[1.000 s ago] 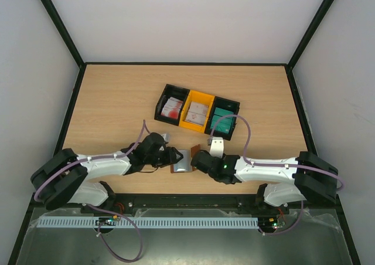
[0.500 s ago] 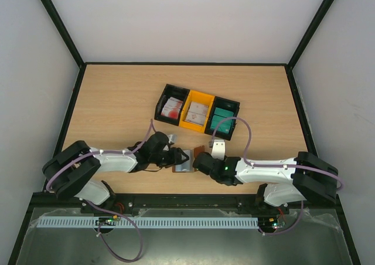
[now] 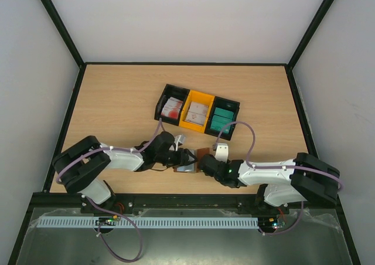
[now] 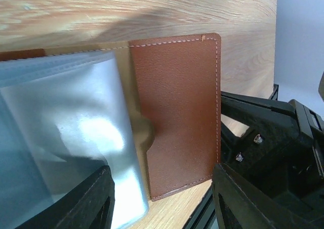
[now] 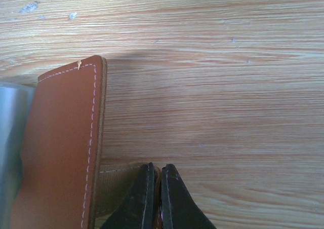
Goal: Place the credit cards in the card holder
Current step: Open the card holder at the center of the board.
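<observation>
Could lose the spread of the small brown leather folding card holder [image 4: 177, 112] by leaving the left tool [image 4: 162, 178] gaping, fingers wide apart, gripping nothing, pale grey-blue clear pockets [image 4: 66, 127] free to flop shut; could drag or tear it by tugging with the right tool [image 5: 158, 168], pinched closed on the tan tab [image 5: 114, 186]; lies open on the wooden tabletop [image 3: 117, 101] between the 2 tools; leaves the thin teal and white credit cards [image 3: 221, 118] well apart beyond, in 3 plastic bins [image 3: 159, 109].
</observation>
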